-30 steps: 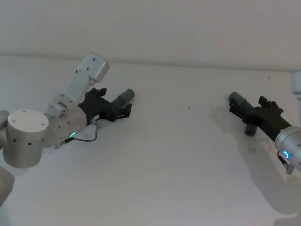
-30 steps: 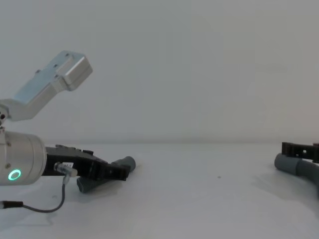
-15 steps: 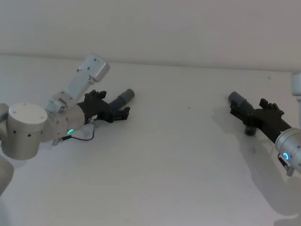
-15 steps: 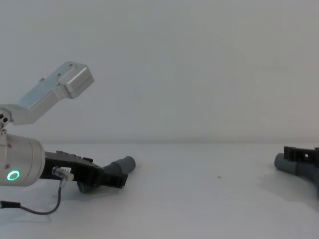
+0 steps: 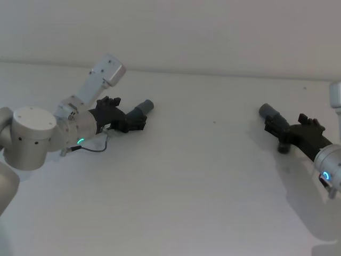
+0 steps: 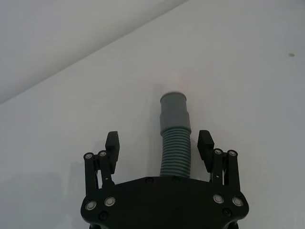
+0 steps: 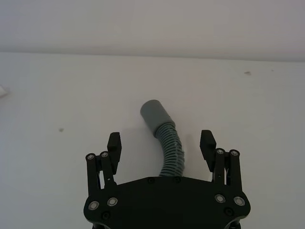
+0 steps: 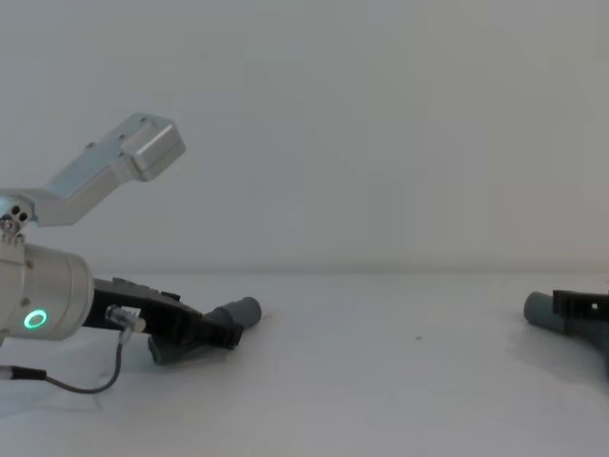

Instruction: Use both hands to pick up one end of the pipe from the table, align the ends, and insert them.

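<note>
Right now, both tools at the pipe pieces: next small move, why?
Probably close both tools. The left tool stands open astride the ribbed hose, and the right tool stands open astride the bent hose; neither piece is gripped yet.

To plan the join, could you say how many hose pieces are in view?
2: the straight ribbed piece at left, inside the open left gripper; the bent piece at right, inside the open right gripper.

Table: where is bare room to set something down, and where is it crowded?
Free: the wide middle of the table between the left gripper and the right gripper, and the near strip. Crowded: around each gripper, the left straddling the ribbed hose piece, the right straddling the bent piece.
</note>
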Controlling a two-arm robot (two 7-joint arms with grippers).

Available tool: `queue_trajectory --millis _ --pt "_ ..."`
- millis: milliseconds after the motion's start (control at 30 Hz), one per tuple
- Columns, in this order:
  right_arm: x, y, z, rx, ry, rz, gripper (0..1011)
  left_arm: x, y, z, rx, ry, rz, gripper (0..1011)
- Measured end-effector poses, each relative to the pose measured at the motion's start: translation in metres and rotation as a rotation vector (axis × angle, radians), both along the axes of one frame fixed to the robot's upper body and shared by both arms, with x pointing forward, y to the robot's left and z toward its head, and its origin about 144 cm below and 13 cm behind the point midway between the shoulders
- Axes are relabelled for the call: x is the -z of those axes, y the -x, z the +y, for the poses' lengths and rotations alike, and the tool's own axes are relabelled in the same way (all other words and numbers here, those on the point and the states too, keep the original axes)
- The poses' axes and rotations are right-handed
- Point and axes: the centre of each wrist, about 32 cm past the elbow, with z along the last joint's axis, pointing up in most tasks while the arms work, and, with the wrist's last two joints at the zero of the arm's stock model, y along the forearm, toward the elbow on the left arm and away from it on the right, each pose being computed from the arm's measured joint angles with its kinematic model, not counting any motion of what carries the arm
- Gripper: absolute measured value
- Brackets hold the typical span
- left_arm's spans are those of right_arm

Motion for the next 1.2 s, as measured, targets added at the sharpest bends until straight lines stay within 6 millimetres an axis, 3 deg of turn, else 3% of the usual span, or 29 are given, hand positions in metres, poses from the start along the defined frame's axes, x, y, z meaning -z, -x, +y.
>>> queue_trajectory --millis 1200 --pt "-0.002 -0.013 -0.011 -0.021 0.042 0.063 1010 -0.006 -0.007 -0.003 0.079 0.129 0.125 1001"
